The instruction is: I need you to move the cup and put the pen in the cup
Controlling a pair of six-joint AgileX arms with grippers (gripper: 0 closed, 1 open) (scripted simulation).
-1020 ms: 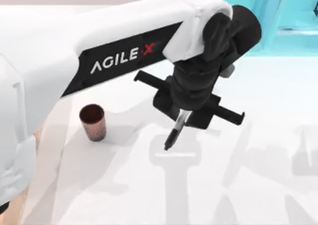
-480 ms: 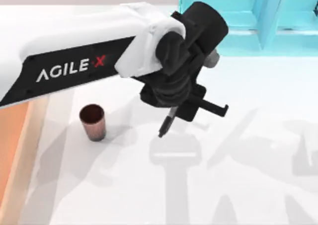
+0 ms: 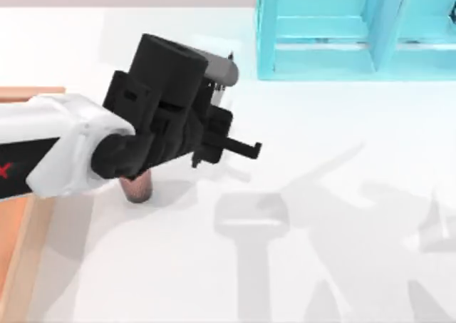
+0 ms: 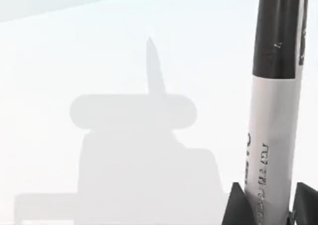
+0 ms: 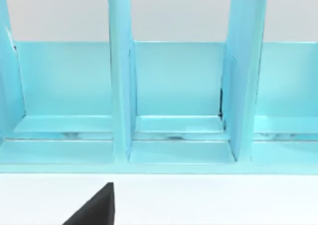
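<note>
The copper-coloured cup [image 3: 137, 188] stands on the white table at the left, and my left arm covers most of it. My left gripper [image 3: 171, 152] hangs to the right of and behind the cup, pointing down. In the left wrist view this gripper [image 4: 268, 212] is shut on the pen [image 4: 276, 111], which has a grey labelled barrel with a black end beyond it. The dark fingers [image 4: 233, 205] clamp the barrel from both sides. In the top view the pen is partly hidden under the gripper. A dark wedge of my right gripper [image 5: 94, 210] sits at the edge of the right wrist view, facing the blue rack.
A light blue rack with upright dividers [image 3: 320, 38] stands at the back right of the table. A wooden tray edge [image 3: 18, 244] runs along the left side. Arm shadows lie across the white table [image 3: 320, 216].
My left arm has swung left with the pen, from the table's middle to a spot right of and behind the cup. It now hides part of the pen and most of the cup in the top view.
</note>
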